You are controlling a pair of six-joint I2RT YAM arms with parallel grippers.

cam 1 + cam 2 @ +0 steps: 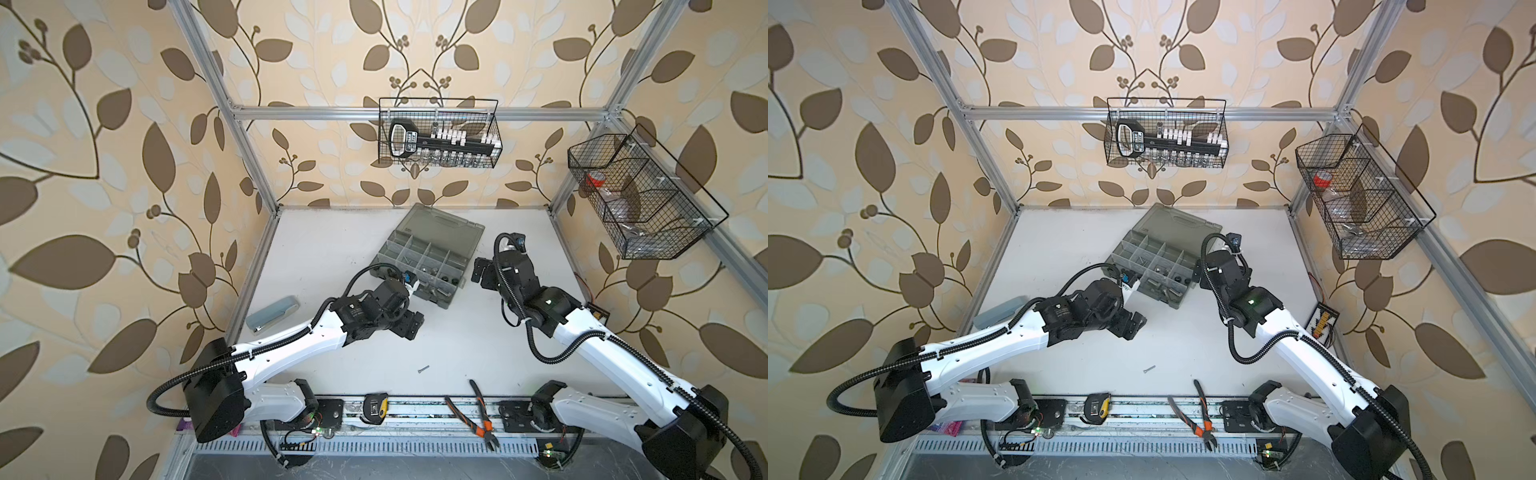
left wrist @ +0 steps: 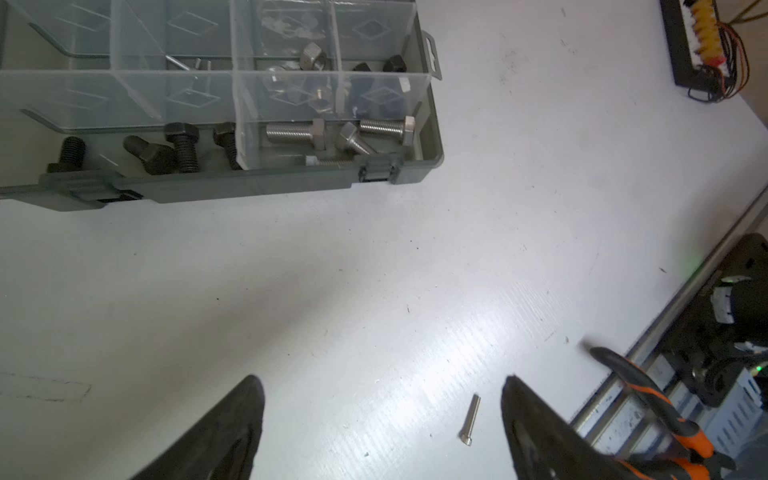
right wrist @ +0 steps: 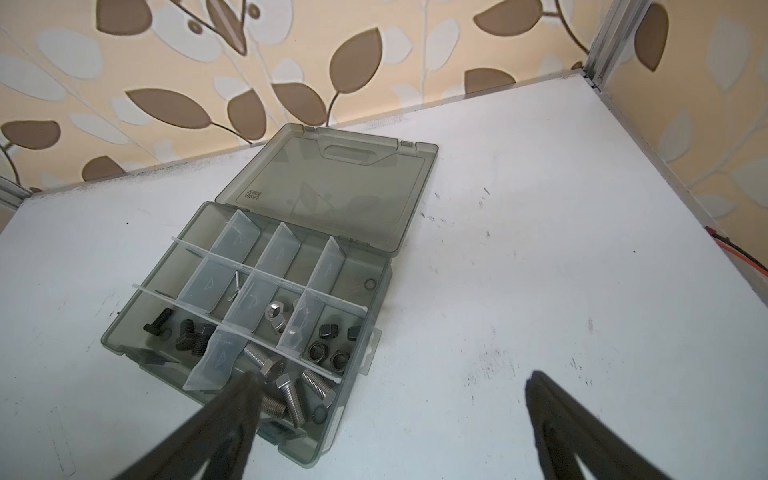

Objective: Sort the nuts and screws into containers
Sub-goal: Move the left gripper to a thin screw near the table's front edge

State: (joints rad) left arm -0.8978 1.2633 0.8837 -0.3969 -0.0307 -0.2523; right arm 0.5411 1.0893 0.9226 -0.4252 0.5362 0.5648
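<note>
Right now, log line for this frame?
left gripper: open, empty, near screw | right gripper: open, empty, by box | box: lid open, bolts, nuts inside | table: one loose screw

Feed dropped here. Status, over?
Left gripper and right gripper open, empty. One thin screw loose on table; others in organiser box. Pliers nearby, not blocking.

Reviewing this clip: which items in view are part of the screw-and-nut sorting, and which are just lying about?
Part of the job: organiser box; loose thin screw on the table; silver bolts, black bolts, silver nuts and black nuts in its compartments.

Lying about: orange-handled pliers; tape measure; grey case; back wire basket; side wire basket.
</note>
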